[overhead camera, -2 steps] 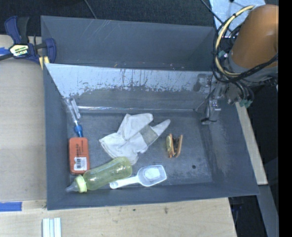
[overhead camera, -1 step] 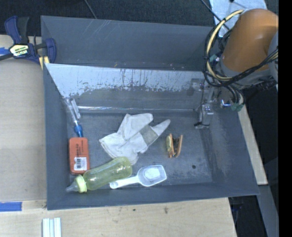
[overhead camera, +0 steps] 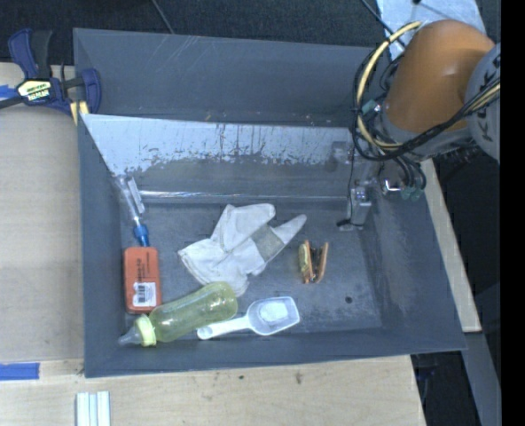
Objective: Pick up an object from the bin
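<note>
Grey metal bin (overhead camera: 245, 78): gripper (overhead camera: 356, 213) at right, aperture cannot be told; nearby small brown-yellow curved piece (overhead camera: 313, 262) best straddled crosswise.

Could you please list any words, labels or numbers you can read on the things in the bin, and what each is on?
Nothing can be read.
White label on the orange packet at the left of the bin: dark print, too small to read.

Single camera above, slightly oblique, whole grey bin (overhead camera: 245, 78) in frame, arm (overhead camera: 431, 69) at right
</note>
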Tool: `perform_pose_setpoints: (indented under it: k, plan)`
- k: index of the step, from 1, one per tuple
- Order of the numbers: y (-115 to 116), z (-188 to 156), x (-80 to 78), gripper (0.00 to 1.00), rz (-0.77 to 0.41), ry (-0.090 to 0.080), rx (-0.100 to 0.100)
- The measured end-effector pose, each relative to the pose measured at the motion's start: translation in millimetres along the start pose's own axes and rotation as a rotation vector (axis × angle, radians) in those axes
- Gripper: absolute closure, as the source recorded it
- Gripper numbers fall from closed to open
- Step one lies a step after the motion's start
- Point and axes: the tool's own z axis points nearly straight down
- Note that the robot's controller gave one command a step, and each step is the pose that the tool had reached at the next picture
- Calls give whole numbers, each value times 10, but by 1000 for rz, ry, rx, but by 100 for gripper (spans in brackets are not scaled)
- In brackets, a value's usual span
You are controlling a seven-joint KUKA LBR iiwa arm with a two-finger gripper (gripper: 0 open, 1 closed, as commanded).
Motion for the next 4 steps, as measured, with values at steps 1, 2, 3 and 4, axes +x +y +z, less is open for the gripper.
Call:
perform_pose_setpoints:
  k: [1,2,3,4]
  plan:
    - [370,592,27,0,56,-1,-1]
    - [642,1080,42,0,61,3,-1]
    - [676,1172,11,0,15,11,1]
    - [748,784,30,0,110,5,-1]
